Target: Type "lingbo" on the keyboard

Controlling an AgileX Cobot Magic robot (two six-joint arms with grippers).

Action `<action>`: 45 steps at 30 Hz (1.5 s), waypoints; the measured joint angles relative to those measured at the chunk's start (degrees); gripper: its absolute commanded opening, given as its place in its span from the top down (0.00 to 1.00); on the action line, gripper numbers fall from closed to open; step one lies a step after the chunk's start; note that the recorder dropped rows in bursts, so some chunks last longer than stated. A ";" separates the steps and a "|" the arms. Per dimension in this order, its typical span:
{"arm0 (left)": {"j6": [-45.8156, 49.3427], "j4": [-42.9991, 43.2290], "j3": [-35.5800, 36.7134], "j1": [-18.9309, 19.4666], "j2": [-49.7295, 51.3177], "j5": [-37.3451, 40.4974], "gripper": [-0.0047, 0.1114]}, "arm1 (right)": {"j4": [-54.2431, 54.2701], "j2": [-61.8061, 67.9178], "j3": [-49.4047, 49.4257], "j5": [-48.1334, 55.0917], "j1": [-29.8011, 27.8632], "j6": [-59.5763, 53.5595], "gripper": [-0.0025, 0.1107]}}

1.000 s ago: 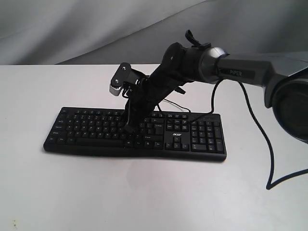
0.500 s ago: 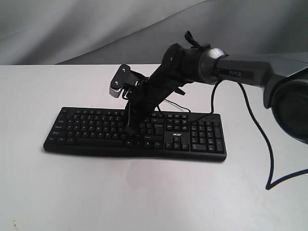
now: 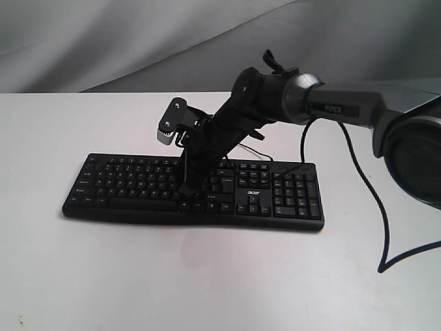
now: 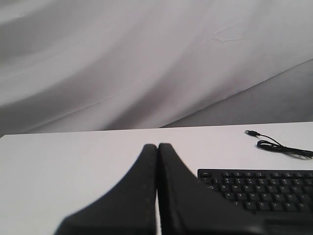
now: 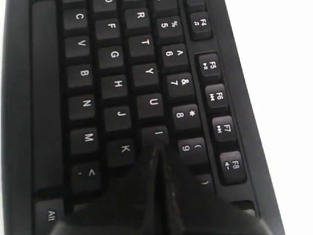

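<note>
The long black keyboard (image 3: 138, 183) lies across the white table, with its number pad at the right end. My right gripper (image 3: 186, 189) is shut with nothing in it and points down onto the letter keys left of the middle. In the right wrist view the closed tips of the right gripper (image 5: 157, 148) sit at the edge of the I key (image 5: 155, 133), between K and 9. My left gripper (image 4: 157, 146) is shut and empty. It stays off the keyboard (image 4: 264, 188), beyond its Esc corner, and does not show in the exterior view.
The keyboard's thin USB cable (image 4: 279, 145) lies loose on the table behind the keyboard. A black cable (image 3: 375, 207) from the right arm hangs over the table's right side. A grey cloth backdrop (image 3: 103, 41) stands behind the table.
The right arm's wrist has shifted slightly down, and its closed tip has dropped a little on the letter keys. The keyboard has not moved.
</note>
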 measured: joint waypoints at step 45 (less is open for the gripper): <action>0.00 0.00 0.00 0.00 0.00 0.00 0.96 | -13.15 -39.95 4.01 4.71 -0.23 20.61 0.98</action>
